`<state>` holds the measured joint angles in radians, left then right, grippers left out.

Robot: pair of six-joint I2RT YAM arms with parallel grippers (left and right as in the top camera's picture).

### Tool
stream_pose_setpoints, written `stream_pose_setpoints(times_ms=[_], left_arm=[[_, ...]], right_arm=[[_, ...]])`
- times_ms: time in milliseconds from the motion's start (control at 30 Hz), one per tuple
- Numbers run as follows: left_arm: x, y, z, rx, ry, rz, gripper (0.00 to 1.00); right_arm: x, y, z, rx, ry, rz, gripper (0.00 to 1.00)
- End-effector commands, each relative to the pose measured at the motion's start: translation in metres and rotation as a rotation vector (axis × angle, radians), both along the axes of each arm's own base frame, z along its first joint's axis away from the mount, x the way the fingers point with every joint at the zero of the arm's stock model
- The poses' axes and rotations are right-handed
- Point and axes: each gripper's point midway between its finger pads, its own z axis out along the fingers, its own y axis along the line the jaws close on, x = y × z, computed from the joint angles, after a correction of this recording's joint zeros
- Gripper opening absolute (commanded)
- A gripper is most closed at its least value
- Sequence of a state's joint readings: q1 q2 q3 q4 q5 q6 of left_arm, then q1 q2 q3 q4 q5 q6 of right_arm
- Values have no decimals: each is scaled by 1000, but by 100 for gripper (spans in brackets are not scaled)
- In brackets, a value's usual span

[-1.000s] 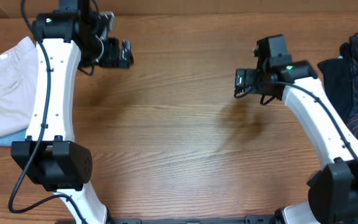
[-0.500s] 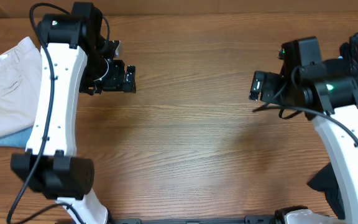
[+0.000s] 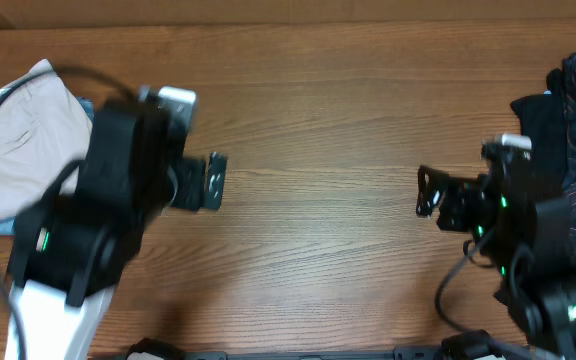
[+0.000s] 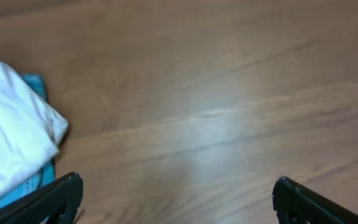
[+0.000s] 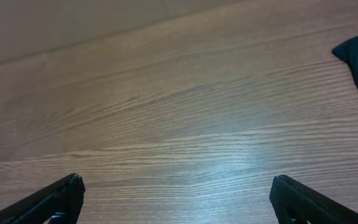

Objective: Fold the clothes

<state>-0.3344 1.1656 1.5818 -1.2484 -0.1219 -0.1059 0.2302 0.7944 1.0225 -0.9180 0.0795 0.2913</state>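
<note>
Left arm (image 3: 118,190): black housings on a white link, black cable alongside. Right arm (image 3: 538,235): black housings, green lights (one on the left arm too). Left gripper (image 4: 176,186) and right gripper (image 5: 176,183): black fingers.

The left white-and-black robot arm (image 3: 88,230) has swung back toward the near edge of the brown wooden table (image 3: 318,120). It has also risen close under the overhead camera, so it now looks large and smeared with motion. Its black two-finger gripper (image 3: 215,180) has slid from the far side to about mid-table. The arm's bulk now hides the near corner of the light beige cotton shorts (image 3: 18,120). The right arm (image 3: 538,260) has likewise pulled back. Its black gripper (image 3: 428,192) has moved nearer and outward, and the arm now overlaps the near part of the black red-printed garments (image 3: 568,110).
</note>
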Motion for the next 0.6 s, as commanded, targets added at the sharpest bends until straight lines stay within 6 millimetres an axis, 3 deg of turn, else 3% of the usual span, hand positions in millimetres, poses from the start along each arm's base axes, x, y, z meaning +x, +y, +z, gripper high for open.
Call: stream_pose_setpoints(times_ms=[0, 100, 267, 433, 567], left_arm=[[-17, 21, -10, 52, -122, 21, 100], [-21, 29, -21, 89, -197, 7, 100], [-14, 39, -63, 134, -211, 18, 100], [3, 42, -60, 60, -280, 84, 100], [5, 53, -60, 65, -281, 126, 100]], right_arm=[[-11, -5, -14, -16, -26, -6, 100], [-12, -18, -30, -52, -14, -73, 100], [7, -25, -49, -73, -26, -139, 100], [21, -23, -59, -85, 3, -142, 100], [27, -21, -78, -107, 73, -138, 100]])
